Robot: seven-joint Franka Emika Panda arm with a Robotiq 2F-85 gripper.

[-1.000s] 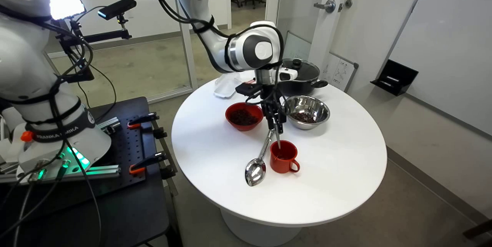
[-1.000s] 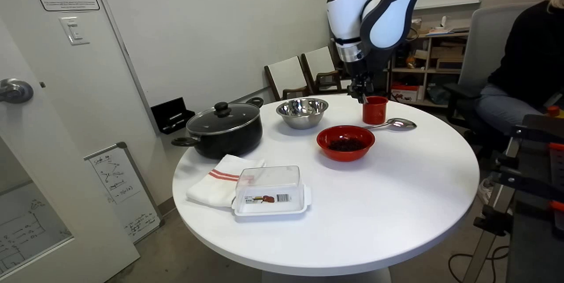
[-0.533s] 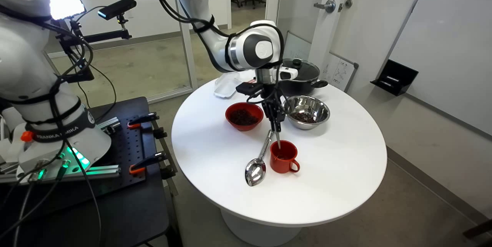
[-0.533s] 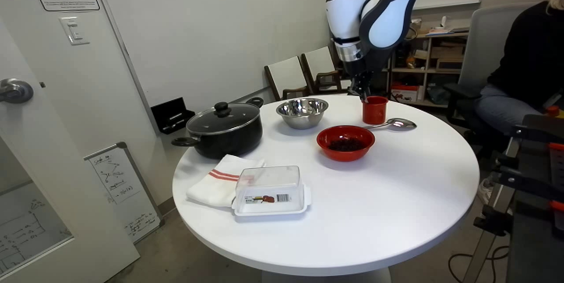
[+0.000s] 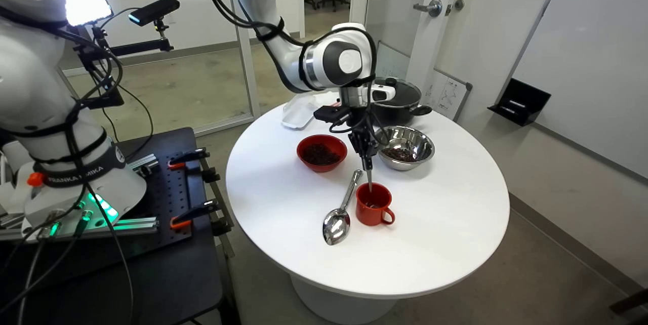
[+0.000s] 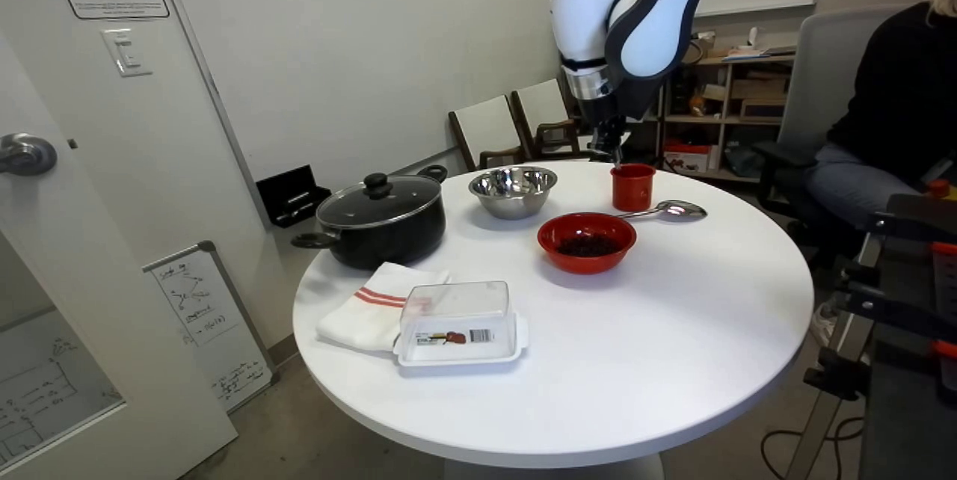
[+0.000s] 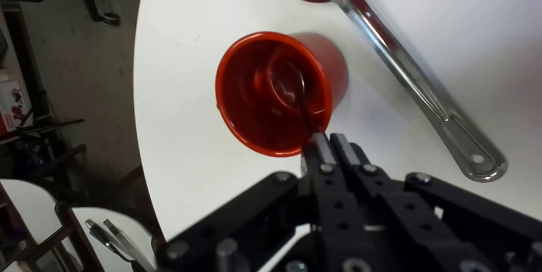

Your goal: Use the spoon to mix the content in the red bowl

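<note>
Since the earlier frame the hand (image 7: 334,149) is shifting slightly and the red mug (image 5: 367,217) is moving a little with it, the fingers coming together and clamping on the handle of the spoon (image 7: 302,102), whose head is resting inside that mug. Just beside the mug, a larger metal spoon (image 5: 340,213) is lying on the worktop (image 5: 435,244). Farther off, the red bowl (image 6: 587,265) is sitting apart from the mug with dark contents (image 6: 588,245), while in an exterior view the lidded black pot (image 5: 397,115) is standing beyond the steel bowl (image 5: 405,166)
</note>
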